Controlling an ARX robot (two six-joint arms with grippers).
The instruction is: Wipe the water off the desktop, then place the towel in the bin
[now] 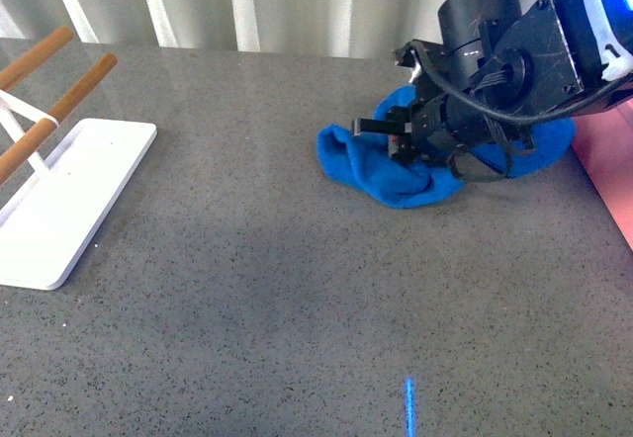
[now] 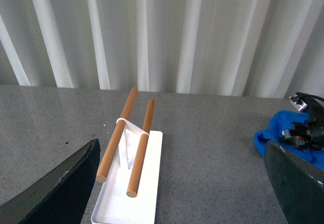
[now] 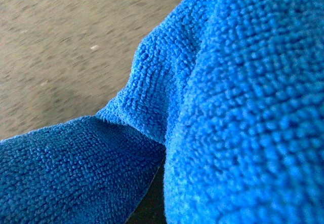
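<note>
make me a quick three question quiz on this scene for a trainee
1. True or false: the towel already lies in the bin.
2. Which gripper is at the towel? A left, B right, C both.
3. In the front view, what stands on the desktop far to the left of the towel?
Key: 1 false, it lies on the desktop. 2 B, the right gripper. 3 the white rack with two wooden bars.
</note>
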